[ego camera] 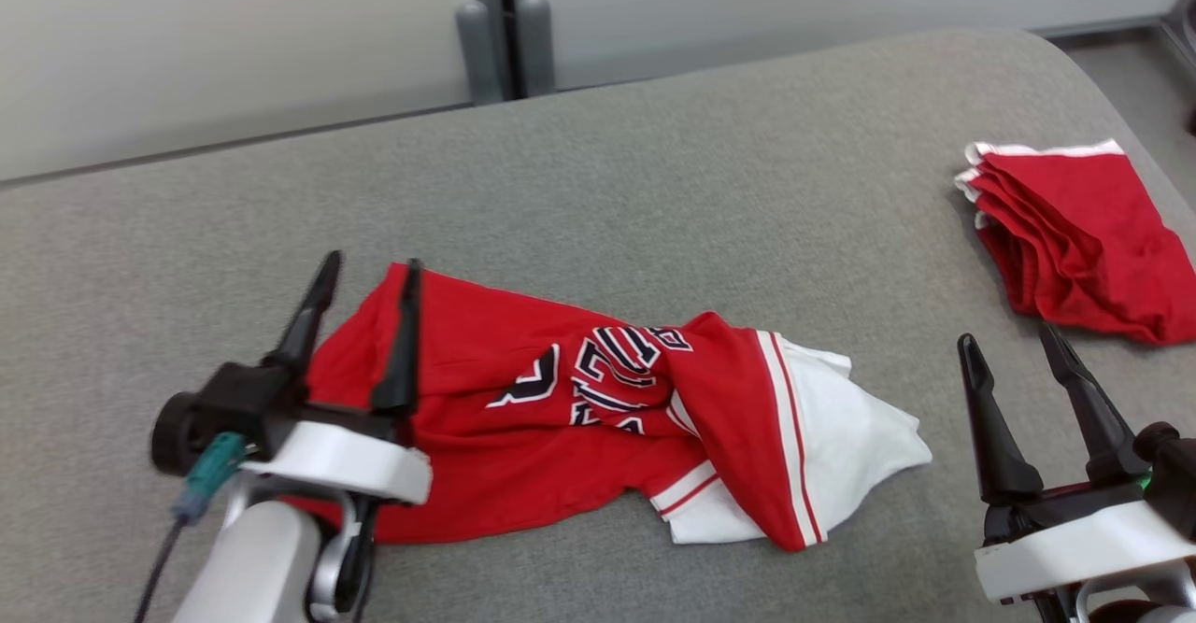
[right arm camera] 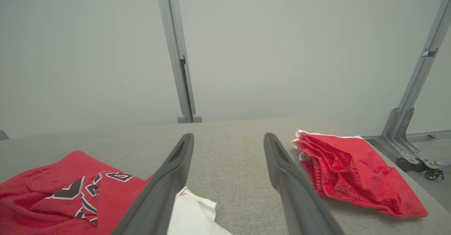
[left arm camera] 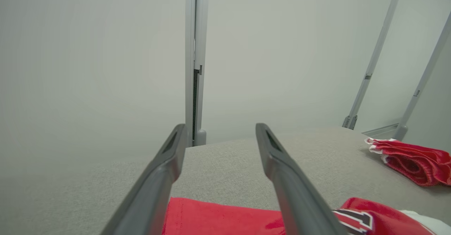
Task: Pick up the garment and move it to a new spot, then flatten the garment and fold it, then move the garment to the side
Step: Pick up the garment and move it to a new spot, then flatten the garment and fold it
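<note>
Garment lies crumpled on grey cushion; left claw parted.

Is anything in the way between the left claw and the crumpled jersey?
Nothing visible is. The left claw is open at the left end of the jersey, with no object between them. The folded red cloth lies apart, far to the right.

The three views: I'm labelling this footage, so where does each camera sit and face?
Head view: on the head, looking down at the garment on the grey surface; left gripper and right gripper show, open.
Left wrist view: looks along its fingers, over the garment, toward the wall.
Right wrist view: along its fingers, likewise.
Both wrist views share the folded red cloth.
</note>
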### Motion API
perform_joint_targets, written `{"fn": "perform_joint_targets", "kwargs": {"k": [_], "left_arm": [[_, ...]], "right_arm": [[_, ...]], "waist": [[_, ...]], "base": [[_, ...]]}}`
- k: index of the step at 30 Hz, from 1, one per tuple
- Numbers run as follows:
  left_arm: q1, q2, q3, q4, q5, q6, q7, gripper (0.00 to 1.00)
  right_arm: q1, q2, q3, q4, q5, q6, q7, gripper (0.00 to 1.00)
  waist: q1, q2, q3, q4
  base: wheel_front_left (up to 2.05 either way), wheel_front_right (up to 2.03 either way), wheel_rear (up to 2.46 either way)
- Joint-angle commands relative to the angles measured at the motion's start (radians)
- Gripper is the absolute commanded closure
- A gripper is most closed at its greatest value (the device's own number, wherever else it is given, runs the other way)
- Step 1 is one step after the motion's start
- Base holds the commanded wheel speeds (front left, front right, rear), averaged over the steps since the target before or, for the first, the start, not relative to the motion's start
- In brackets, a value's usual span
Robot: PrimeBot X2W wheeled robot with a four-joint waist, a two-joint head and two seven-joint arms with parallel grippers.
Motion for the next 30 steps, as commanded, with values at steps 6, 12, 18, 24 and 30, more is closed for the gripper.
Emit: {"fn": "perform_joint_targets", "kwargs": {"k": [6,12,18,24,30], "left_arm": [[0.111,0.070,0.106,0.003,-0.033,0.017,-0.002,0.00],[0.203,0.121,0.139,-0.016,-0.051,0.023,0.024,0.00],[0.293,0.145,0.133,-0.092,-0.051,0.044,0.072,0.00],[0.358,0.134,0.113,-0.148,-0.047,0.066,0.096,0.00],[0.400,0.135,0.094,-0.181,-0.037,0.083,0.114,0.00]], "right_arm": [[0.037,-0.022,0.001,-0.008,-0.002,0.000,0.023,0.00],[0.067,-0.027,0.005,-0.009,0.006,0.000,0.034,0.00],[0.104,-0.038,0.009,-0.012,0.008,0.000,0.053,0.00],[0.130,-0.052,0.014,-0.014,0.012,0.000,0.064,0.00],[0.162,-0.051,0.003,-0.024,0.006,0.000,0.080,0.00]], "waist": [[0.0000,-0.0001,-0.097,0.086],[0.0000,-0.0001,-0.142,0.108],[0.0000,-0.0001,-0.184,0.125],[0.0000,-0.0001,-0.218,0.130],[0.0000,-0.0001,-0.243,0.133]], "base": [[0.00,0.00,0.00],[0.00,0.00,0.00],[0.00,0.00,0.00],[0.00,0.00,0.00],[0.00,0.00,0.00]]}}
